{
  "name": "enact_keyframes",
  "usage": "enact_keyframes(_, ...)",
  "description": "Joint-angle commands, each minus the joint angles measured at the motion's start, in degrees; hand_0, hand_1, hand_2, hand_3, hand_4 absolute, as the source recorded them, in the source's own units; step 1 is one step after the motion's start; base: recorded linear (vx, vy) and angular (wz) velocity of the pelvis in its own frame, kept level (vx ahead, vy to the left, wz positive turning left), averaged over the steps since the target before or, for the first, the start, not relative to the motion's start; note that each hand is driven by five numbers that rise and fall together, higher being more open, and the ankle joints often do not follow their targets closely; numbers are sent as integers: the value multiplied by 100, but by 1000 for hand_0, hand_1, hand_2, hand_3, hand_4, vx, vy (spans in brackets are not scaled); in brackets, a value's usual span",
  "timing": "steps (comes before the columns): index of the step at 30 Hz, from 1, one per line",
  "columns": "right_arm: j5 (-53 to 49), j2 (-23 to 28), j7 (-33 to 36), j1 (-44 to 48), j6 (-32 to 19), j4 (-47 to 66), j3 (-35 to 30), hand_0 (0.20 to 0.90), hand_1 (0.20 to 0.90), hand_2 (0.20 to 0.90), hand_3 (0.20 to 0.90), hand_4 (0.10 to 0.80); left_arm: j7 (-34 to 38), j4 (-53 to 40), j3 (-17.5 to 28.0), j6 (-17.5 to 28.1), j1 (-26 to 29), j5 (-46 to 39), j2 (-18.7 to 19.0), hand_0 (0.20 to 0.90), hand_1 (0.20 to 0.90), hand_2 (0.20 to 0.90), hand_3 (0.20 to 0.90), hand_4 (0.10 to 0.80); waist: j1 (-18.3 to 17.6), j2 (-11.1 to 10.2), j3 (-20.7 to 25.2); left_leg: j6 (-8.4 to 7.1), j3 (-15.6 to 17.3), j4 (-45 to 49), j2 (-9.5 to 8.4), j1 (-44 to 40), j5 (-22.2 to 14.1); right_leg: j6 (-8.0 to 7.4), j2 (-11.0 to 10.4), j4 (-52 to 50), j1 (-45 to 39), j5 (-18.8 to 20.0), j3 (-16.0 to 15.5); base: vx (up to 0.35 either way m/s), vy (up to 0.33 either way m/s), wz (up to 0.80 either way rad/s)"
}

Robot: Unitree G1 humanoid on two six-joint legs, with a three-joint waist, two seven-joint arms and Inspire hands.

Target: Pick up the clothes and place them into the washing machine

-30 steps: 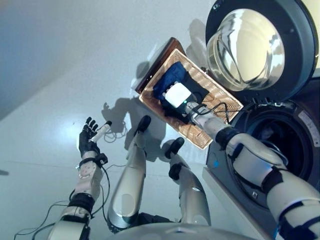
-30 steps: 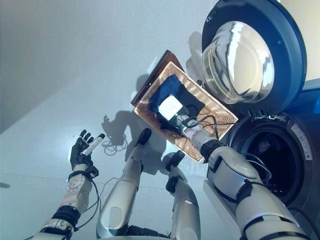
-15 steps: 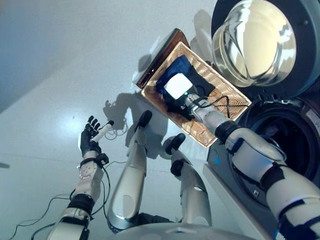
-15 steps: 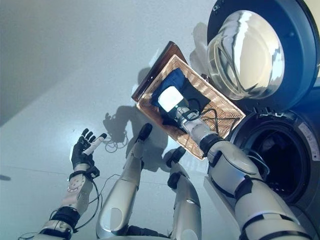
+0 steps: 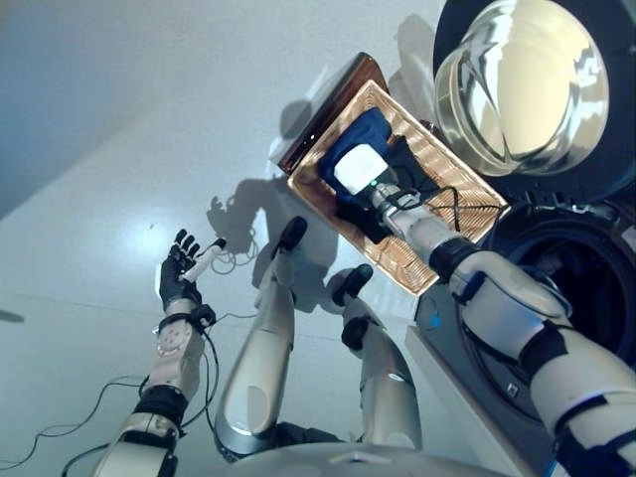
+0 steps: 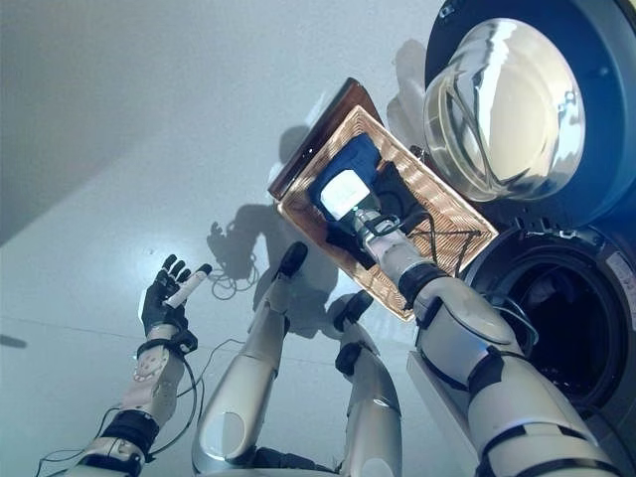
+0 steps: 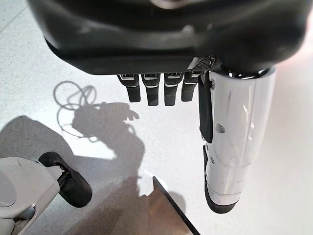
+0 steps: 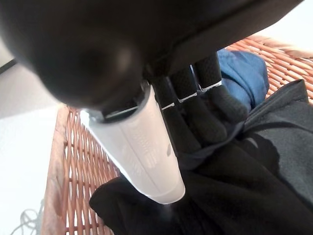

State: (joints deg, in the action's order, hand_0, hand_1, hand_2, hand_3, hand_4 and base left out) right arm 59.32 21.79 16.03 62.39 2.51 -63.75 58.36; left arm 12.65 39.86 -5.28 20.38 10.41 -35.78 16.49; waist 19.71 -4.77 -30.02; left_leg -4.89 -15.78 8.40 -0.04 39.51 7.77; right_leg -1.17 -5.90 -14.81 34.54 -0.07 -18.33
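On the floor beside the washing machine (image 5: 556, 298) we see a wicker basket (image 5: 452, 194) with the right hand (image 5: 360, 171) reaching into it. Only the right wrist view shows the grasp: the fingers (image 8: 215, 105) press down into a black garment (image 8: 254, 186) while the white-covered thumb (image 8: 146, 152) lies against the same cloth, so we read the hand as pinching the black fabric. From the head views the hand's white back hides that contact.

Basket contents: a blue garment (image 6: 350, 159) at the end away from the machine and the black garment beside it, both lying inside the woven walls. The machine's round door (image 6: 512, 109) stands swung open above the basket, and the drum opening (image 6: 561, 318) shows dark; we cannot tell what is in it.

The left hand (image 5: 179, 273) is held out over bare floor well apart from the basket; the left wrist view shows its fingers (image 7: 149, 90) straight and empty.
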Motion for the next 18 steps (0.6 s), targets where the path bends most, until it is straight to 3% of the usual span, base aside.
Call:
enact_keyframes(1,257,408,108,191,224,59,47,200,200,200,200,300,71,-404,114,305,-483,-30,249,900,900,900,900,800,-55,194,23,151,362,-320,-424,-31,174,-374,-128,-295,-28,-201,294,-80,30,0)
enact_keyframes(2,257,421,110,230,229,58,32,200,200,200,200,300,69,-415,120,307,-445,-29,257,900,900,900,900,800,-43,209,23,158,344,-305,-424,103,308,-339,-127,-269,75,-78,224,0,0,0)
enact_keyframes(3,266,438,147,184,255,83,10,200,200,200,200,300,77,-367,107,310,-475,-40,236,900,900,900,900,800,-69,183,23,155,378,-318,-432,-56,165,-380,-126,-286,-46,-194,300,-76,36,0)
enact_keyframes(7,224,486,222,191,298,129,-94,200,200,200,200,300,93,-328,119,300,-416,-21,226,900,900,900,900,800,-67,179,23,168,375,-297,-430,41,299,-354,-124,-242,10,-57,242,-19,8,0)
enact_keyframes(18,-219,732,537,-170,280,699,-595,200,200,200,200,300,155,-63,128,276,-379,21,122,900,900,900,900,800,-187,66,23,228,529,-246,-406,-365,149,-396,-136,-259,-345,-51,396,0,0,0)
